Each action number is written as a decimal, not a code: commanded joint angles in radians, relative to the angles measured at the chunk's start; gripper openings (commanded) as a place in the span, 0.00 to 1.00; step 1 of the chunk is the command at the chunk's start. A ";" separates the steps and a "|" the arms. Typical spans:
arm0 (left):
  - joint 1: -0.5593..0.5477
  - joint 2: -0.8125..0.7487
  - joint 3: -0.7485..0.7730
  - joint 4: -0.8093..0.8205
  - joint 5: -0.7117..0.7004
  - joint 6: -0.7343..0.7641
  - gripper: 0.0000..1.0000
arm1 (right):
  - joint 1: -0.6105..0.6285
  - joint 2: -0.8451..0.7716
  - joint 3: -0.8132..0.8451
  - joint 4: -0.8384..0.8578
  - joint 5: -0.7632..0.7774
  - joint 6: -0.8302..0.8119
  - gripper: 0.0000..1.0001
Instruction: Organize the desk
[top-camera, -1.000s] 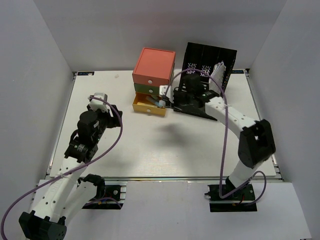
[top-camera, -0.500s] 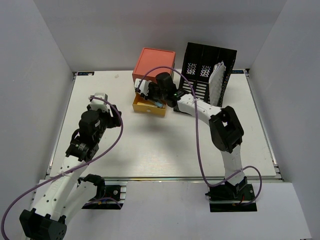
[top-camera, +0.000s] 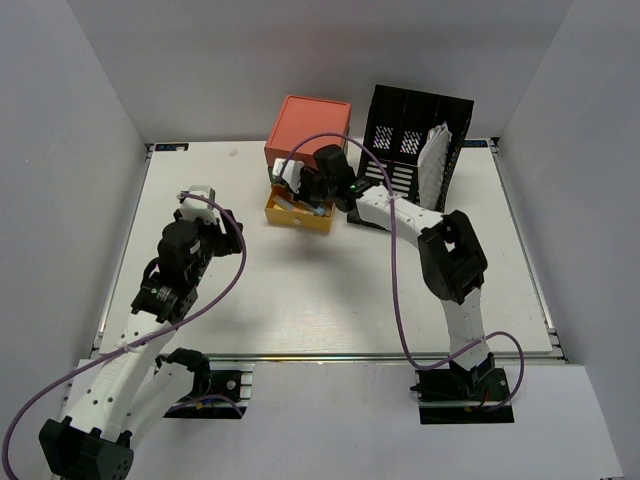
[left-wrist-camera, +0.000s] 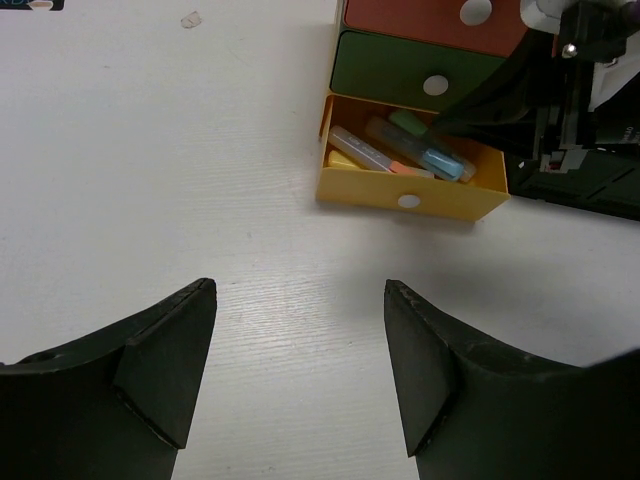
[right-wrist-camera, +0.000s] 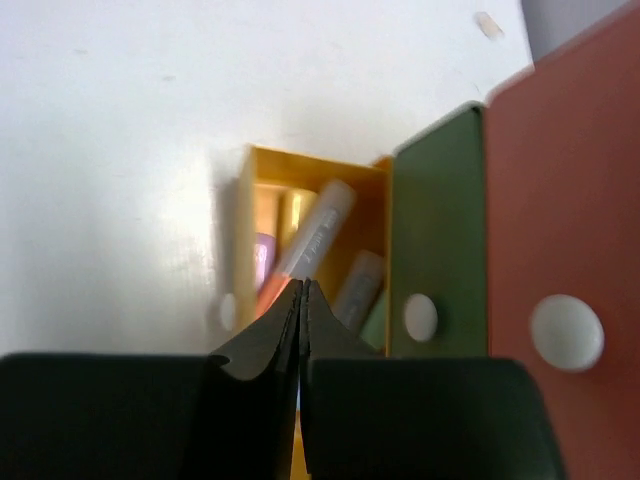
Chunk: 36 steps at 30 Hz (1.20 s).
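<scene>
Drawer box (top-camera: 308, 128) L of file rack (top-camera: 410, 125), at desk (top-camera: 330, 290) rear

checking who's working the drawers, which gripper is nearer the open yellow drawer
Right. The right gripper hangs just over the yellow drawer; the left gripper sits back across the desk.

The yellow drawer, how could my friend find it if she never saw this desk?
Look at the far edge of the white desk, where a little three-drawer box stands left of the black file rack. The yellow drawer is its bottom one. Unlike the orange drawer and green drawer above, both shut, it is pulled out, with pens inside.
</scene>
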 joint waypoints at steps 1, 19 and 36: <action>0.003 -0.015 -0.006 0.006 -0.009 0.007 0.77 | 0.001 -0.051 0.083 -0.129 -0.173 -0.037 0.00; 0.003 -0.020 -0.006 0.006 -0.003 0.007 0.78 | 0.019 0.170 0.237 -0.527 -0.006 -0.246 0.00; 0.003 -0.020 -0.008 0.007 -0.006 0.004 0.78 | 0.085 0.142 -0.046 0.069 0.687 -0.155 0.00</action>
